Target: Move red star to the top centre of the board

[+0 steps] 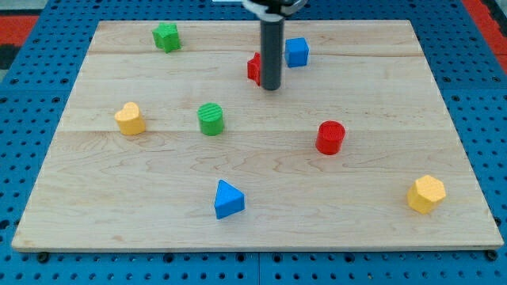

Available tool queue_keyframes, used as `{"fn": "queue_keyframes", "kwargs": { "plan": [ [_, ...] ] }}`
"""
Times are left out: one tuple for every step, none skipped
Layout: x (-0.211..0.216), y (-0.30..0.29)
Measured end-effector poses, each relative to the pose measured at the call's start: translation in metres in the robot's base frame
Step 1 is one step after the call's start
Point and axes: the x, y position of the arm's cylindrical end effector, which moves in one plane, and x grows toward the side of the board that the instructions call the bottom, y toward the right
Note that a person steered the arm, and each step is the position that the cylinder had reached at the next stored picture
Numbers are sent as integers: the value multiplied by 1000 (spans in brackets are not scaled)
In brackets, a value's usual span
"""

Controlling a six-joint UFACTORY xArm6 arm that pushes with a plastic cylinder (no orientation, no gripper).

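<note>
Red star [253, 68] is touched by my tip [271, 87], nothing gripped, near top edge's centre; push underway, short nudge toward that edge needed.

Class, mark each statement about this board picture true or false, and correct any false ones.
1. My tip sits just right of the red star, partly hiding it. True.
2. The blue cube lies at the view's bottom. False: it is near the top, right of the rod.
3. The red cylinder touches the red star. False: they are well apart.
4. The blue triangular block lies below the green cylinder in the view. True.
</note>
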Motion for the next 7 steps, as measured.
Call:
{"fn": "queue_keyframes", "kwargs": {
  "plan": [
    [-10,-24],
    [-22,-59],
    [-46,-49],
    [-46,-49],
    [-51,-41],
    [-51,-41],
    [-23,-14]
  ]
}}
